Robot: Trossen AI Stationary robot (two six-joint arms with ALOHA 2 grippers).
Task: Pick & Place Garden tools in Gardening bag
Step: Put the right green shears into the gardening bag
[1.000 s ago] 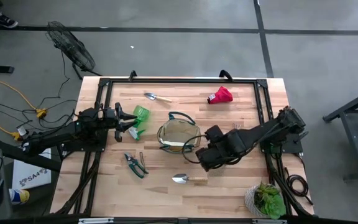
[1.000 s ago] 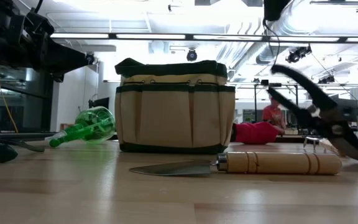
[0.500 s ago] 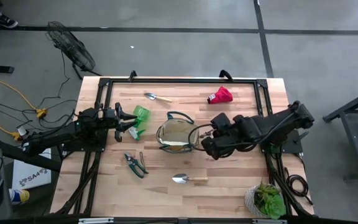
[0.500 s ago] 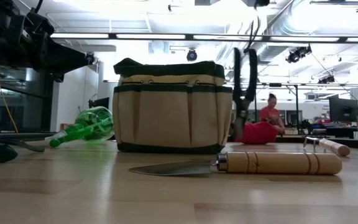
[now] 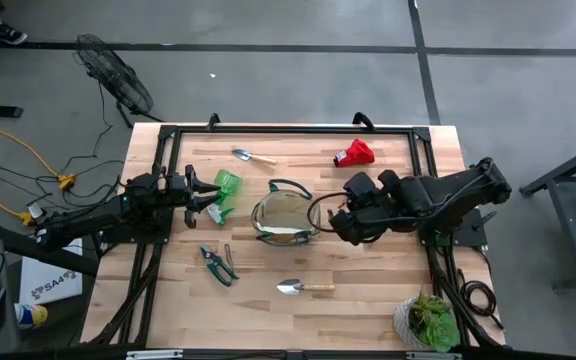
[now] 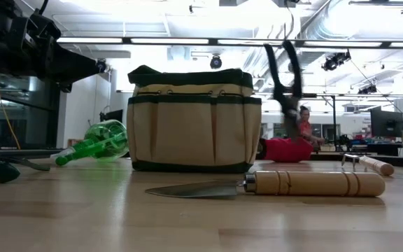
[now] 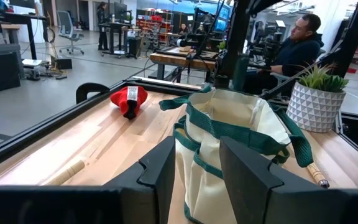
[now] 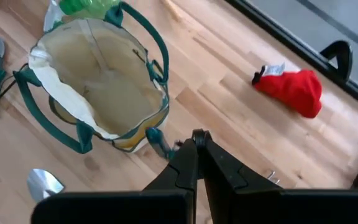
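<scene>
The khaki gardening bag (image 5: 286, 218) stands upright and open mid-table. My right gripper (image 5: 336, 222) hovers just to its right, shut on dark pruning shears (image 6: 283, 84), which hang beside the bag's wall (image 6: 194, 119). Other garden tools lie on the wood: a trowel (image 5: 303, 288) near the front, another (image 5: 253, 156) at the back, a second pair of shears (image 5: 218, 265), a green piece (image 5: 225, 190) and a red piece (image 5: 354, 153). My left gripper (image 5: 203, 195) waits level at the table's left, open, above the green piece, with nothing between its fingers (image 7: 160, 171). My right gripper slants down from the table's right side, shut on the shears. Its own fingers (image 8: 185, 165) hide the place of contact; only a teal bit (image 8: 157, 146) pokes out beside the tips. The shears hang clear of the table, handles (image 6: 278, 56) up, blades (image 6: 292, 115) down.
A potted plant (image 5: 430, 320) stands at the front right corner. A black frame (image 5: 288, 128) runs around the tabletop. Behind the table a person (image 7: 297, 43) sits. Bare wood lies between the bag and the front trowel.
My right gripper has risen and gone toward the far edge, closing in on the bag's right side, and its wrist has rolled. The shears, slanted out near the right before, have swung upright and now hang higher beside the bag.
</scene>
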